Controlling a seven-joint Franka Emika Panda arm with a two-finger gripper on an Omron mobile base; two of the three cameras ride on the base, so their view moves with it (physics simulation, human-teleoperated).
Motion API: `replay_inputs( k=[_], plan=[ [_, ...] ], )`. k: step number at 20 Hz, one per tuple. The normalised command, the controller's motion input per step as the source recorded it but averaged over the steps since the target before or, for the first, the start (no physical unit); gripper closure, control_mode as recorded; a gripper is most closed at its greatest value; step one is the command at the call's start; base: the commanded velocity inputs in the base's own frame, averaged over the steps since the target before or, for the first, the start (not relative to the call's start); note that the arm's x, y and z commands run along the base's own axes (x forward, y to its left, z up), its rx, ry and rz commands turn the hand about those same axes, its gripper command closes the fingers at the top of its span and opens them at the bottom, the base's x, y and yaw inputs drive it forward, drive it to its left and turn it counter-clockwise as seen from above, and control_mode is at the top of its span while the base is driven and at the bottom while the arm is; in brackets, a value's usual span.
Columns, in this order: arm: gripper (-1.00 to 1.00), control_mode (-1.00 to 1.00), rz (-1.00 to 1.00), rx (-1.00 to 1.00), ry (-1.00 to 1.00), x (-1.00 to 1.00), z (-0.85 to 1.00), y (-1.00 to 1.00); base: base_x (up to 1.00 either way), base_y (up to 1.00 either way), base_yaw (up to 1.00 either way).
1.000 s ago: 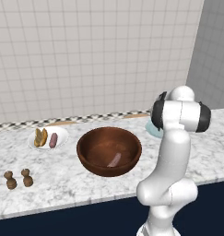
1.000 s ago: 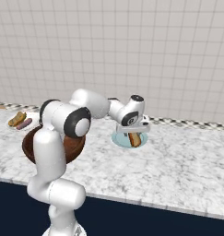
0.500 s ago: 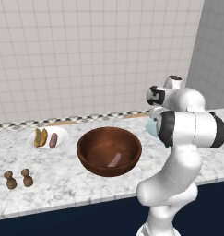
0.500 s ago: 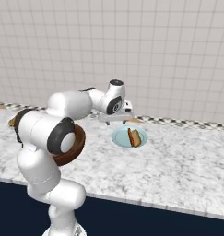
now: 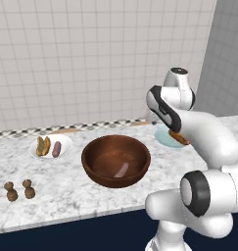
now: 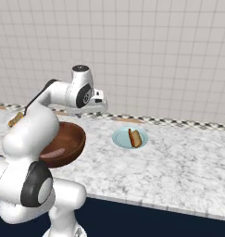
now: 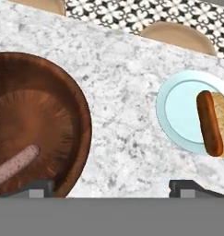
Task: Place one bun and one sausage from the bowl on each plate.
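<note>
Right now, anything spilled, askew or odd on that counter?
Nothing spilled or damaged. The white plate holds a bun and a sausage, the blue plate only a bun. One pale sausage lies in the wooden bowl. The gripper is open above the marble between bowl and blue plate, holding nothing.

The arm [image 5: 203,132] is glossy white, built of rounded, bulging segments joined by dark grey-black rings and round pale joint caps with a dark ring around each. The hand [image 6: 88,105] is a flat white block with dark trim. Two small dark grey fingertips [image 7: 189,188], squared off, carry lighter grey pads.
</note>
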Motion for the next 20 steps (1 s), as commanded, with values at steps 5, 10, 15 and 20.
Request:
replay_inputs(
  k=[5,10,15,20],
  plan=[
    [-1.00,-1.00,-0.32,0.01,0.09,-0.75,0.69,0.79,0.00,0.00,0.00],
    [-1.00,-1.00,-0.44,0.00,0.35,-0.52,-0.06,0.75,0.00,0.00,0.00],
    [-1.00,-1.00,-0.12,0.05,0.32,-0.19,-0.62,0.29,0.00,0.00,0.00],
    [-1.00,-1.00,-0.05,0.00,0.05,0.07,-0.88,0.48,0.00,0.00,0.00]
  ],
)
